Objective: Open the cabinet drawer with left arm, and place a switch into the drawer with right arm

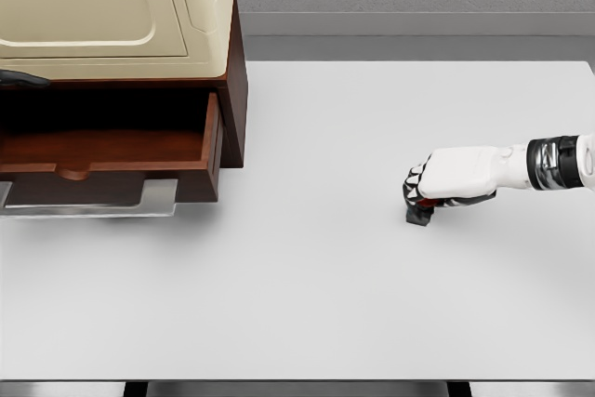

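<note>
The dark wood cabinet (234, 90) stands at the table's back left under a cream top (112, 6). Its drawer (112, 148) is pulled out toward me, showing a bare brown floor and a silver handle (88, 202) in front. Far to the right, my right hand (423, 194) reaches in from the right edge, fingers curled down around a small dark switch (418, 215) with a red part. The switch is at the table surface; I cannot tell whether it is lifted. Of the left arm only the dark tip of the hand shows.
The white table (307, 295) spreads between drawer and hand, with its front edge near the bottom. The small dark shape (20, 79) at the left edge above the drawer is the tip of my left hand. A grey wall runs behind.
</note>
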You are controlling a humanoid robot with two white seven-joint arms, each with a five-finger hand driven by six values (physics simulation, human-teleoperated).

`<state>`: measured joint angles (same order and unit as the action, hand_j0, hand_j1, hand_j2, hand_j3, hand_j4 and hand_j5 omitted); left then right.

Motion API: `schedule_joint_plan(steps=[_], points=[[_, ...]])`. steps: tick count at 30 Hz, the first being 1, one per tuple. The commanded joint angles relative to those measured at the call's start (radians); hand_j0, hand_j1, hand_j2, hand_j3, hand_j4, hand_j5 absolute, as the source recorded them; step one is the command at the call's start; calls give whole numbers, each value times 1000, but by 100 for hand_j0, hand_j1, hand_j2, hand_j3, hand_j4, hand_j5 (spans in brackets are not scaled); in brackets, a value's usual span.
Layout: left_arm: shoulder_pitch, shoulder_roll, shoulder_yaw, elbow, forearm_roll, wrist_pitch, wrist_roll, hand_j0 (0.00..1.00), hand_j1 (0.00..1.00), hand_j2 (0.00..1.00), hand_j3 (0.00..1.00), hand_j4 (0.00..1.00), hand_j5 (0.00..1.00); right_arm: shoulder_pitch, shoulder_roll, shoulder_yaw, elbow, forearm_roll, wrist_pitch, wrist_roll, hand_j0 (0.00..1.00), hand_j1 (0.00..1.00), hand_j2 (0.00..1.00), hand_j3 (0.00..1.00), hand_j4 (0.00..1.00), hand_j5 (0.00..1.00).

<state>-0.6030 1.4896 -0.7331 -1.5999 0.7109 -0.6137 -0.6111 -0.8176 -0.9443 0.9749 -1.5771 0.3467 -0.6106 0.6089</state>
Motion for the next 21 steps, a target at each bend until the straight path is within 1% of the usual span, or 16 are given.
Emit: schedule_joint_plan(steps=[1, 5, 8, 10, 11, 13, 16, 19, 21], points=[[0, 1, 1, 0, 9, 3, 0, 100, 100, 100, 100, 100, 100, -2, 4, -4, 3, -2, 0, 2, 37, 37, 37, 37, 37, 37], [0, 1, 1, 0, 9, 3, 0, 100, 100, 100, 100, 100, 100, 0, 7, -12, 8, -5, 0, 2, 37, 37, 37, 37, 37, 37], [0, 3, -3, 0, 9, 3, 0, 100, 100, 100, 100, 100, 100, 0, 21, -39, 9, -11, 0, 2, 37, 37, 37, 37, 37, 37], [0, 3, -3, 2, 9, 3, 0, 100, 100, 100, 100, 100, 100, -2, 47, -42, 22, -12, 0, 2, 37, 37, 37, 37, 37, 37], [0, 1, -3, 2, 10, 3, 0, 100, 100, 100, 100, 100, 100, -3, 70, -44, 35, -12, 0, 2, 37, 37, 37, 37, 37, 37], [0, 3, -3, 2, 10, 3, 0, 100, 100, 100, 100, 100, 100, -20, 101, -56, 55, -14, 0, 2, 37, 37, 37, 37, 37, 37], [0, 3, -5, 2, 10, 3, 0, 100, 100, 100, 100, 100, 100, -48, 170, -56, 109, -14, 0, 2, 38, 38, 38, 38, 38, 38], [0, 1, -5, 2, 10, 3, 0, 100, 100, 100, 100, 100, 100, -75, 205, -53, 111, -12, 0, 2, 38, 38, 38, 38, 38, 38], [2, 1, -5, 2, 10, 3, 0, 100, 100, 100, 100, 100, 100, -98, 217, -53, 112, -14, 0, 2, 38, 38, 38, 38, 38, 38]])
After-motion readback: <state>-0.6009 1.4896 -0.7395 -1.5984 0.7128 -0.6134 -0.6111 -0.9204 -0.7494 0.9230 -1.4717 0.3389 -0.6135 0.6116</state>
